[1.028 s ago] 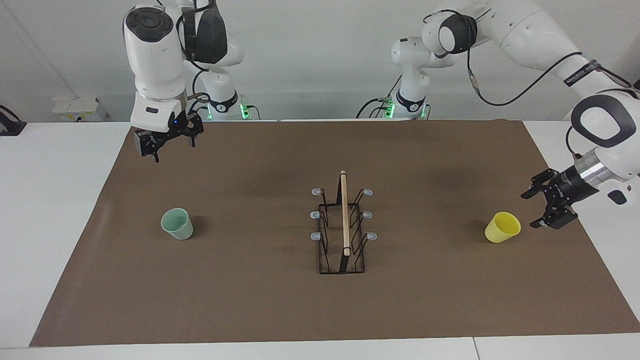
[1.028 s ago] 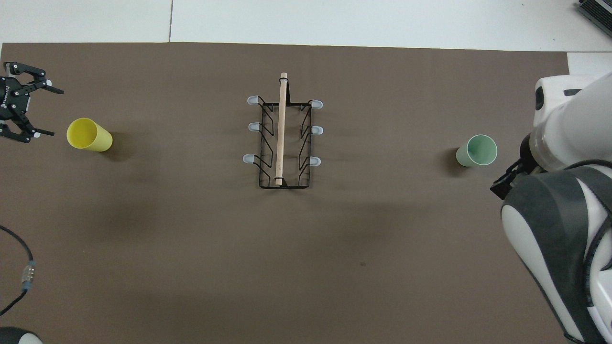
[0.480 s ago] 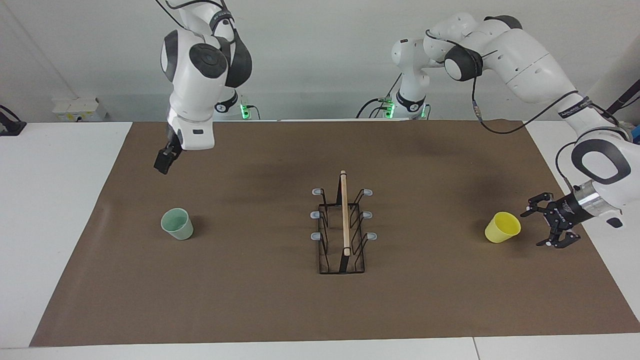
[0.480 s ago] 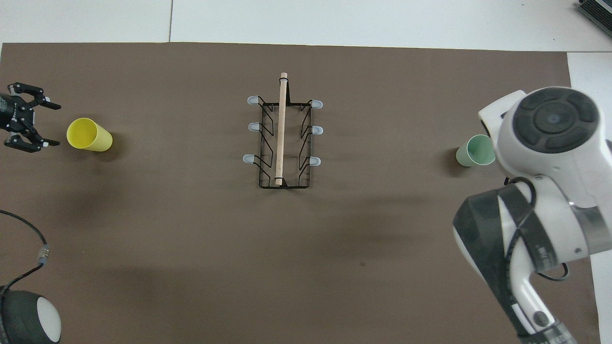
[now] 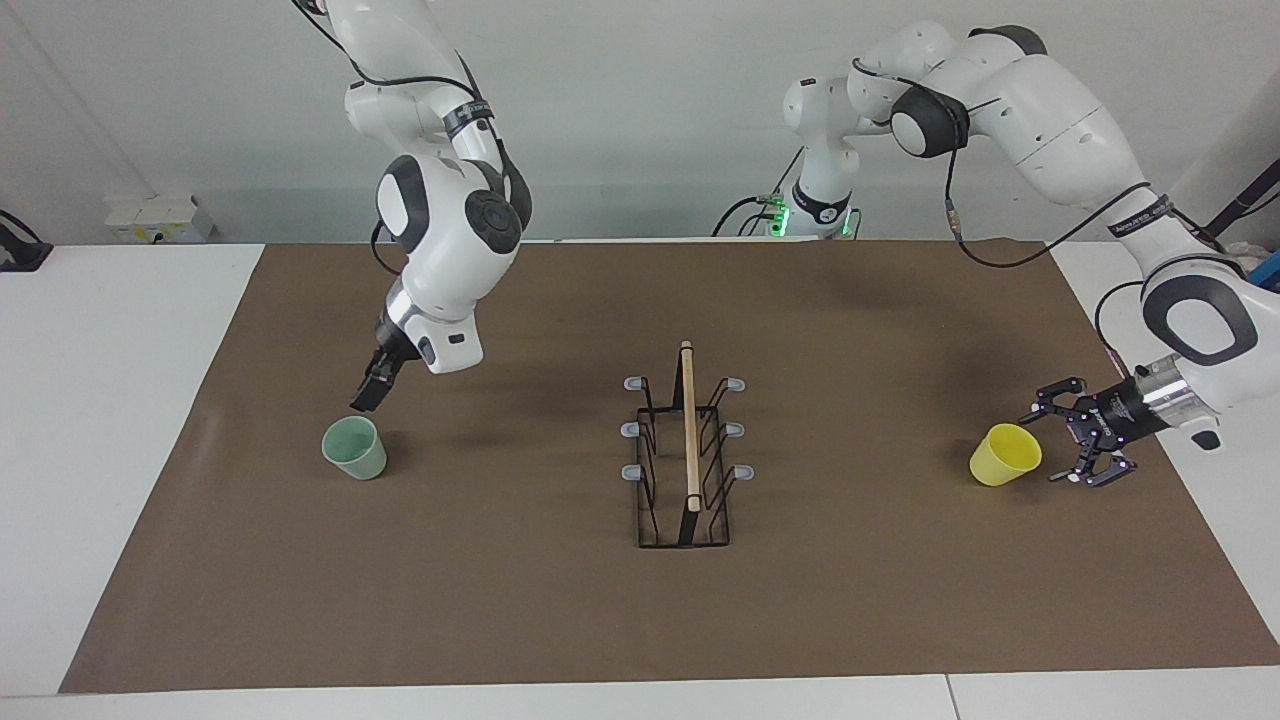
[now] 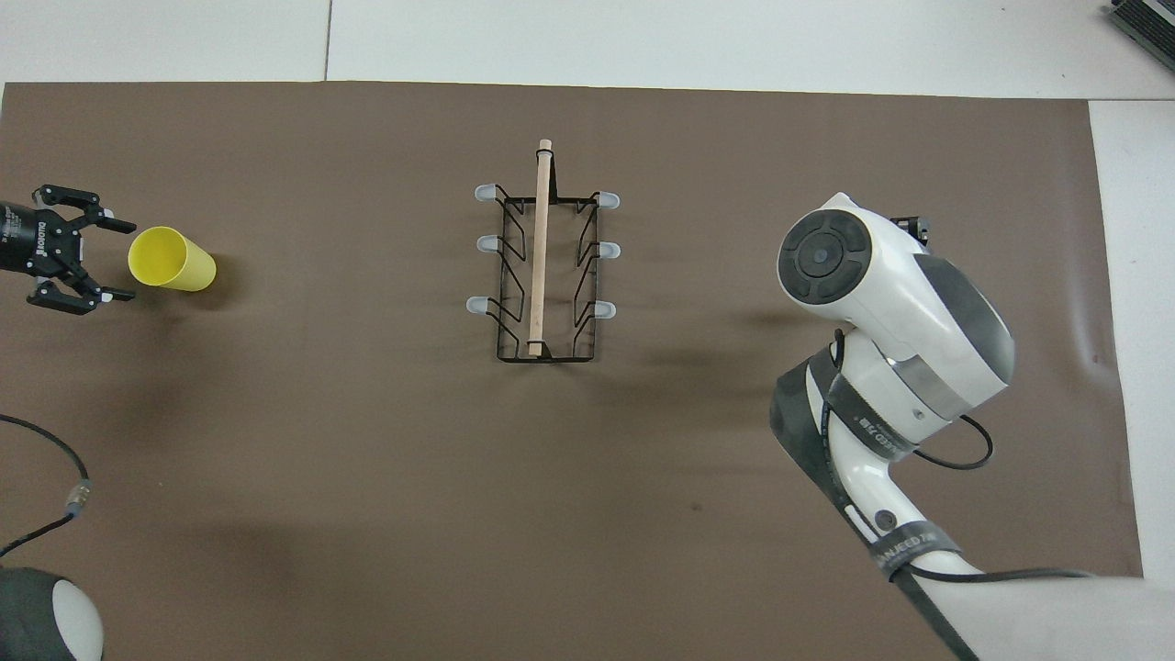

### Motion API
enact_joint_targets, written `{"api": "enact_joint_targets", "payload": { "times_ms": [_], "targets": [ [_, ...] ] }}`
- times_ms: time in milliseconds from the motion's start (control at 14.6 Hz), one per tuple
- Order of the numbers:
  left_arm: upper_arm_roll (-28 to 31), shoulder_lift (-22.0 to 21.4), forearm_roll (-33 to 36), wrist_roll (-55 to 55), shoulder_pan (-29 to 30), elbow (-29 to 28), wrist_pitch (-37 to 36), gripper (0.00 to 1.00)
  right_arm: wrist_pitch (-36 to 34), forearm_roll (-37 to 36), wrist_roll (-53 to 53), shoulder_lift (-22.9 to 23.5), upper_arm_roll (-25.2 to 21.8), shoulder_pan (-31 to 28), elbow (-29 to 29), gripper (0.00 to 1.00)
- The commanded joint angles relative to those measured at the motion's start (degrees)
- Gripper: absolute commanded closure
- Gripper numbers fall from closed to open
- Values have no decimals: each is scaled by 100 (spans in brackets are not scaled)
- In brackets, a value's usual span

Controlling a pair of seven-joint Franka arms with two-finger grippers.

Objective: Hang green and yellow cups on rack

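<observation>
The pale green cup [image 5: 354, 448] stands mouth up on the mat toward the right arm's end. My right gripper [image 5: 366, 393] hangs just above its rim, on the robots' side. In the overhead view the right arm hides that cup. The yellow cup [image 5: 1005, 455] [image 6: 172, 260] stands toward the left arm's end. My left gripper [image 5: 1050, 447] [image 6: 117, 261] is open and low beside it, pointing at it without touching. The black wire rack [image 5: 689, 430] [image 6: 541, 248] with its wooden rod stands mid-table, its grey-capped prongs bare.
A brown mat [image 5: 560, 600] covers most of the white table [image 5: 110, 400]. A loose cable [image 6: 55, 477] of the left arm hangs over the mat's near corner at the left arm's end.
My right arm has swung down and toward the green cup, now covering it from above. My left gripper has moved closer to the yellow cup and come down. The cups and the rack have not moved.
</observation>
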Motion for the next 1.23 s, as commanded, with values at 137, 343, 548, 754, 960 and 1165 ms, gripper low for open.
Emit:
{"api": "enact_joint_targets", "payload": {
  "times_ms": [137,343,548,754,960,1165],
  "targets": [
    [67,-292,-431,22,-87,-710,546,0,344,-484,9,442,10,13,-48,0],
    [23,-204,-730,48,211,-719,686,0,423,-528,0,593,10,92,14,0],
    [-12,-300,-1457,206,239,-1332,687,0,432,-528,35,742,10,153,32,0],
    [5,-607,-2178,513,160,-2070,695,0,336,-1088,568,997,1,417,-47,0],
    [14,-757,-2881,628,2,-2546,809,0,335,-1598,861,1181,10,435,-153,0],
    [14,-994,-3576,1233,-148,-3196,1037,0,379,-2266,958,1261,1,417,-433,0]
  ]
}}
